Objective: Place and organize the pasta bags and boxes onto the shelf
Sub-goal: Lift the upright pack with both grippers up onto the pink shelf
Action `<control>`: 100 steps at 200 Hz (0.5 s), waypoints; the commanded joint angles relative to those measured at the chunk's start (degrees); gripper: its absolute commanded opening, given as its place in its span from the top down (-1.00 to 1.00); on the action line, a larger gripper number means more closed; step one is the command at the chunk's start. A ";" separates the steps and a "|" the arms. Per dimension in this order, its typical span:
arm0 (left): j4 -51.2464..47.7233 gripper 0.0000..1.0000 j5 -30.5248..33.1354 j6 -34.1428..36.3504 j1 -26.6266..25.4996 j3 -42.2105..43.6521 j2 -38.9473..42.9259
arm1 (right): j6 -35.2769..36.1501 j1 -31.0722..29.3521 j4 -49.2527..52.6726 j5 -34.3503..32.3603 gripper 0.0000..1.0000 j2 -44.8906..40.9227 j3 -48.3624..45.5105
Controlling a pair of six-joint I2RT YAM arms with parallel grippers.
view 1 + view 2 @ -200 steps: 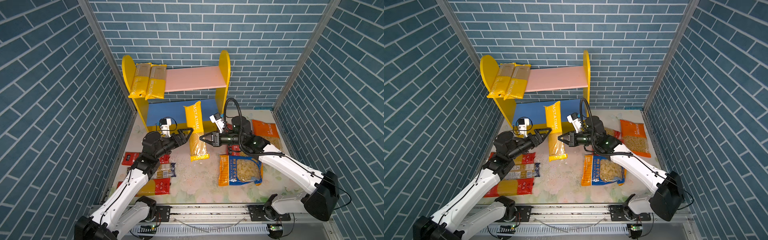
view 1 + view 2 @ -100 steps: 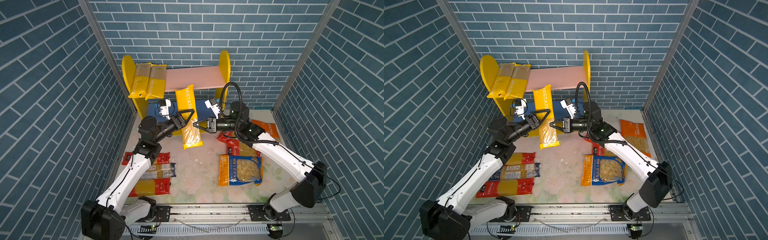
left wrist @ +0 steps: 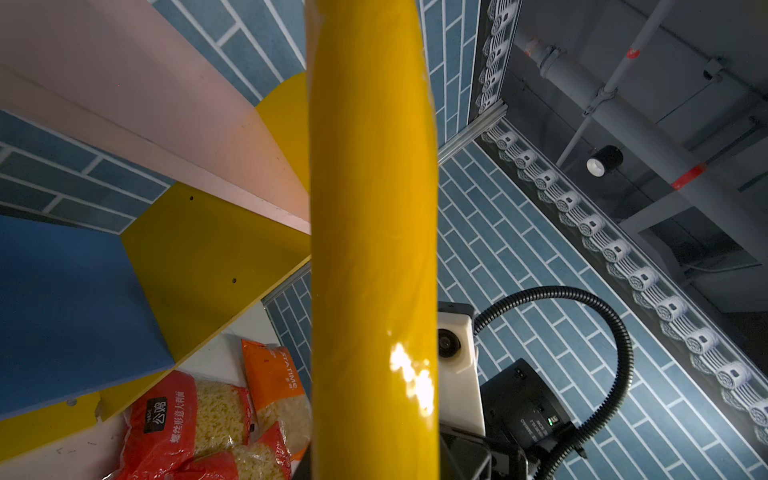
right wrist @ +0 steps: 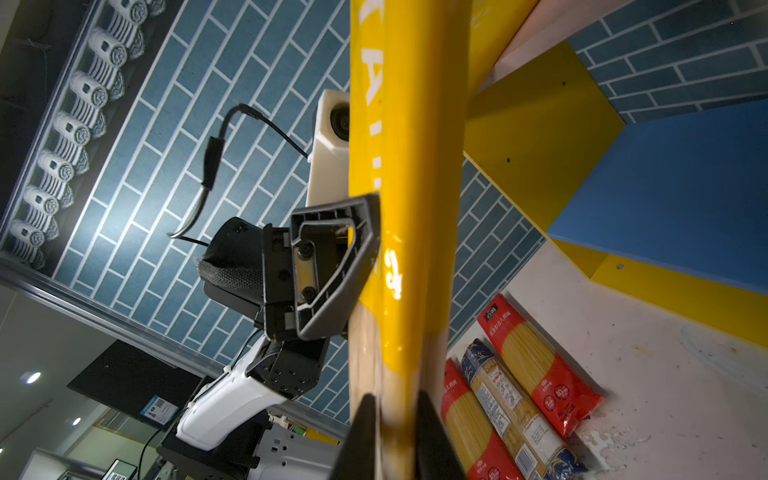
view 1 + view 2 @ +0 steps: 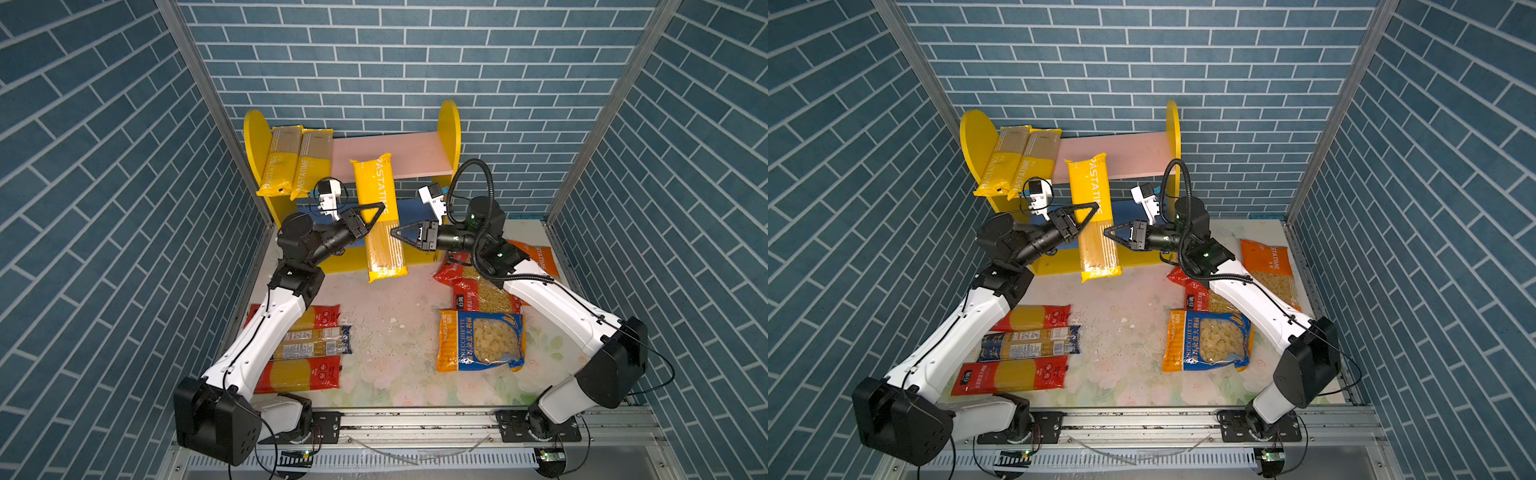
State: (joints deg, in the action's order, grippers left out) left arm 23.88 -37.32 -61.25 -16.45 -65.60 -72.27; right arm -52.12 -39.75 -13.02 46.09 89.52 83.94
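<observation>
Before the shelf (image 5: 415, 153), left gripper (image 5: 380, 208) fingers clamp the upright yellow pack (image 5: 376, 187); right gripper (image 5: 395, 233) straddles its edge, hold uncertain.

blue brick walls (image 5: 415, 62), floral tabletop (image 5: 395, 370)

Pink upper board (image 5: 415, 153) bare at right, two yellow packs (image 5: 309, 166) crowding its left, raised pack (image 5: 372, 183) before it

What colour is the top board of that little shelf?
Pink; the top board shows best in a top view.
</observation>
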 commanded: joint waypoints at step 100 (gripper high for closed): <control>5.50 1.00 8.38 -3.09 2.66 -10.31 -3.03 | -6.20 -2.85 -12.11 -10.82 -0.44 -6.16 -14.47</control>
State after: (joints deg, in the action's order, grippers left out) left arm 21.34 -30.02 -62.61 -14.06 -71.11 -75.48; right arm -55.53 -40.91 -20.05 37.87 85.34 71.44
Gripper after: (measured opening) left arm 0.241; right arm 0.719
